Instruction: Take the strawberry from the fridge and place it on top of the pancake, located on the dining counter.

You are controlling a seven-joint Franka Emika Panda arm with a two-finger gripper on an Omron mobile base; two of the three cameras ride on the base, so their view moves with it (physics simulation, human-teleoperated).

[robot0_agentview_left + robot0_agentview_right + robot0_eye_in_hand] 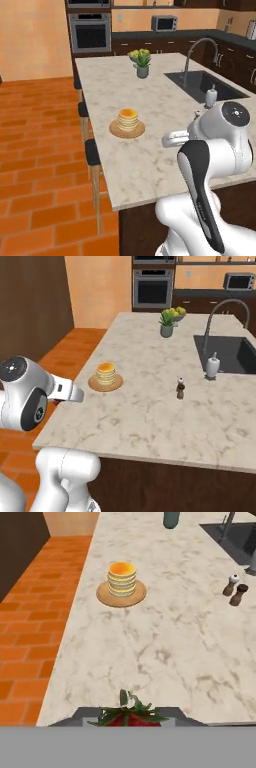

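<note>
1. My gripper [131, 721] pinches the strawberry [131, 716]; its green leaves and red top show between my fingers, at 6 o'clock in the hand view.
2. I hold it above the near edge of the counter [170, 637], so that it can travel over the stone without touching.
3. The pancake [122, 578] stands on its plate [104, 598] at 12 o'clock from the berry, well apart.
4. I judge the next move is forward, then down on the orange top.
5. The shakers [235, 590] at 2 o'clock stand off my path.
</note>
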